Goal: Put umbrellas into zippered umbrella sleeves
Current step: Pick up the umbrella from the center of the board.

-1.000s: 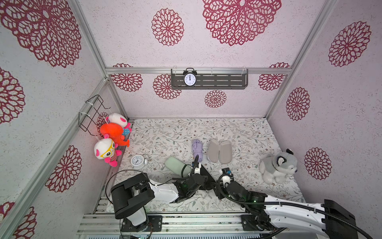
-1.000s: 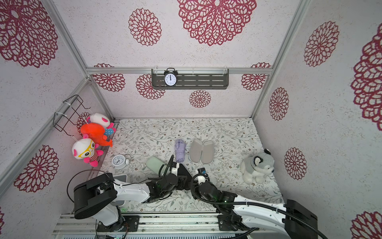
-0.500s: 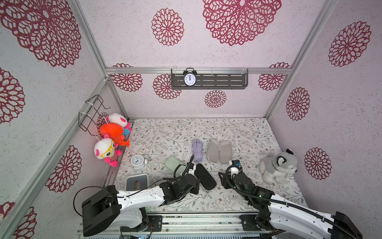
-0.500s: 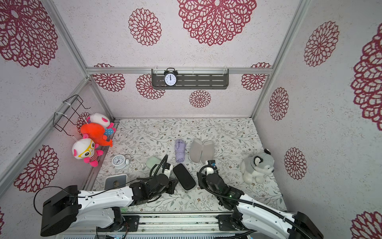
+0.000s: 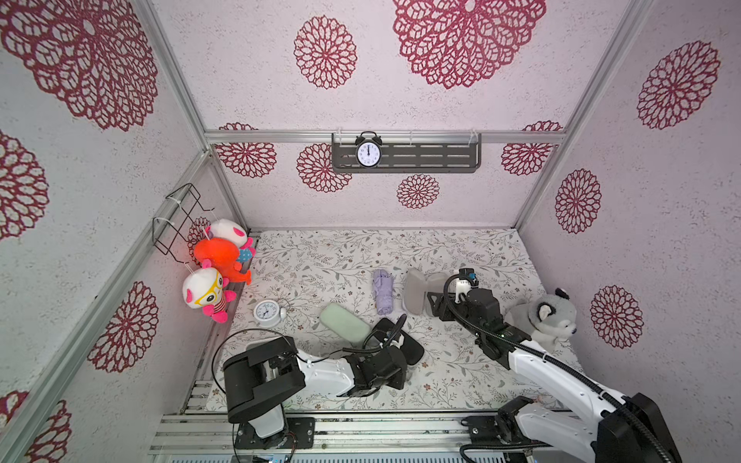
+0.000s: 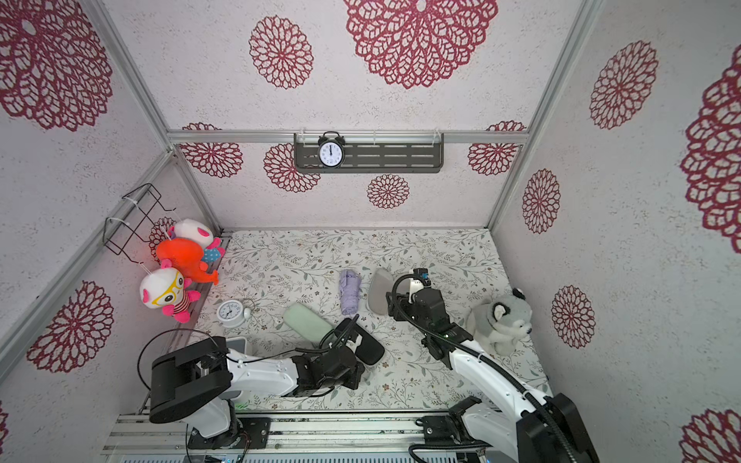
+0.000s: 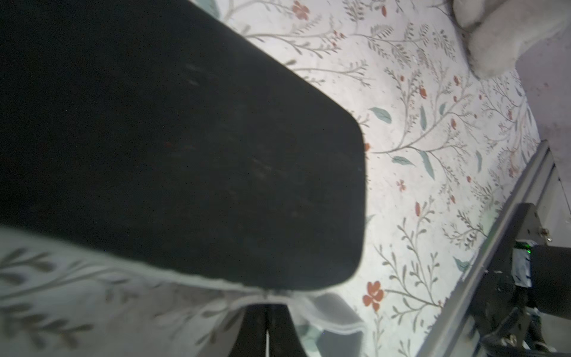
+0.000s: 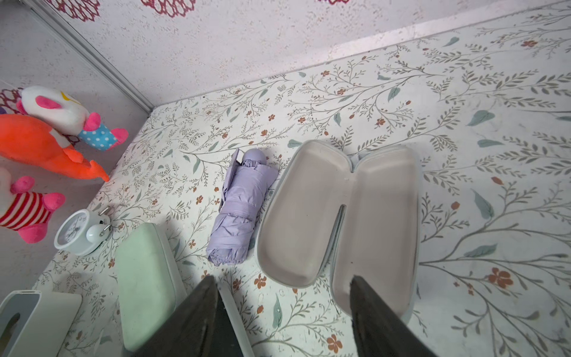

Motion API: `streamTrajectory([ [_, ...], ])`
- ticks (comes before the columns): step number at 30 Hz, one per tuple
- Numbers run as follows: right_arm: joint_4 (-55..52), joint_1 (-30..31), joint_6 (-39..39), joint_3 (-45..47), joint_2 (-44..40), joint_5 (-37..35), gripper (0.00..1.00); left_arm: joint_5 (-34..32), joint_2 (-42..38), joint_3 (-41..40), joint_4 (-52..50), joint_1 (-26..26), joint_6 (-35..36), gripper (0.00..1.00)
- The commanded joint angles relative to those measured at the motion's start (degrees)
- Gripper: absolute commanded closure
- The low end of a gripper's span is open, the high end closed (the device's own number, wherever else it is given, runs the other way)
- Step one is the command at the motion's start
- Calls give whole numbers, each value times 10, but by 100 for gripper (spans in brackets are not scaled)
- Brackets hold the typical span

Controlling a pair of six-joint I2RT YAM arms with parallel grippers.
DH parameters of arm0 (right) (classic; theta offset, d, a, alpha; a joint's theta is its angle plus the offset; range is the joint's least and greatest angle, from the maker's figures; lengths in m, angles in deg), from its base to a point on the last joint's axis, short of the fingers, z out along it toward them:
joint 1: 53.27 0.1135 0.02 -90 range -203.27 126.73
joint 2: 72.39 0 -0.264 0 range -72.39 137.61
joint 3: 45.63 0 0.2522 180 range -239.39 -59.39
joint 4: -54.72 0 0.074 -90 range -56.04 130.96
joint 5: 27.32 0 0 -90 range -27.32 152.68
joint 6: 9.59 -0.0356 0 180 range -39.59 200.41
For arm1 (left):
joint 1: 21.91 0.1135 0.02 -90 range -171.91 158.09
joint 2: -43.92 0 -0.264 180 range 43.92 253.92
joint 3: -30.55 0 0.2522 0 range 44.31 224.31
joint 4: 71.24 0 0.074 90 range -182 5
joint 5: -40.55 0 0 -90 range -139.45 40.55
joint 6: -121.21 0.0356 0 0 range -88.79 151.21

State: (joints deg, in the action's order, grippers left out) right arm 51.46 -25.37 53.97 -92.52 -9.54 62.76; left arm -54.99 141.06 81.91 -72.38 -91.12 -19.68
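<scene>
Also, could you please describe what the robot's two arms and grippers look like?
The left arm and right arm both have white link shells with black joints, bulky black base housings and looping black cables. The right arm carries a small green light. The left gripper and right gripper have dark, flat, tapering fingers.

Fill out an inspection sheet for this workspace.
Surface: floral mat covers it.
Job's things: lilac umbrella lies beside open sleeve, which is empty; mint green sleeve and black sleeve closed.
Clutter: white alarm clock, plush husky, pale tray, hanging plush toys.
Grippers: left gripper shut, beside black sleeve; right gripper open, empty, over open sleeve's near end.
Cables: black cable loops on right arm; no snag seen.
Surroundings: shelf with black clock; wire basket.
</scene>
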Motion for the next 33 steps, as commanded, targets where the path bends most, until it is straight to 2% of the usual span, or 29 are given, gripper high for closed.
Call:
streamTrajectory([
  [1, 28, -10, 17, -16, 23, 43, 30, 22, 29, 34, 6, -21, 6, 93],
  [3, 39, -11, 17, -17, 36, 51, 30, 26, 40, 46, 11, -21, 8, 93],
  [6, 60, -13, 17, -15, 52, 70, 30, -2, 63, 66, 9, -15, 27, 93],
  [8, 74, -12, 16, -10, 58, 86, 30, 17, 83, 76, 22, 2, 33, 93],
  [11, 77, -13, 17, -4, 59, 89, 30, 7, 85, 88, 29, 10, 47, 93],
  [17, 83, -13, 26, 6, 61, 81, 28, 58, 125, 156, 18, 3, 78, 93],
  [20, 80, -14, 38, -2, 66, 75, 27, 69, 85, 129, 48, 4, 76, 93],
  [24, 104, -36, 41, -15, 75, 89, 24, -13, -56, 103, -41, 19, 125, 73],
  [25, 125, -48, 34, -11, 76, 96, 23, -28, -91, 101, -65, 30, 133, 62],
  [26, 138, -57, 27, -9, 78, 103, 8, -31, -117, 98, -79, 43, 140, 55],
  [27, 150, -69, 24, -9, 82, 113, 1, -33, -143, 95, -89, 59, 145, 46],
  [28, 158, -80, 26, -12, 86, 125, 1, -40, -163, 96, -106, 78, 148, 39],
  [32, 148, -116, 19, -29, 109, 129, 1, -67, -179, 118, -164, 175, 153, 10],
  [33, 149, -123, 19, -30, 117, 123, 1, -75, -165, 135, -182, 203, 152, 7],
])
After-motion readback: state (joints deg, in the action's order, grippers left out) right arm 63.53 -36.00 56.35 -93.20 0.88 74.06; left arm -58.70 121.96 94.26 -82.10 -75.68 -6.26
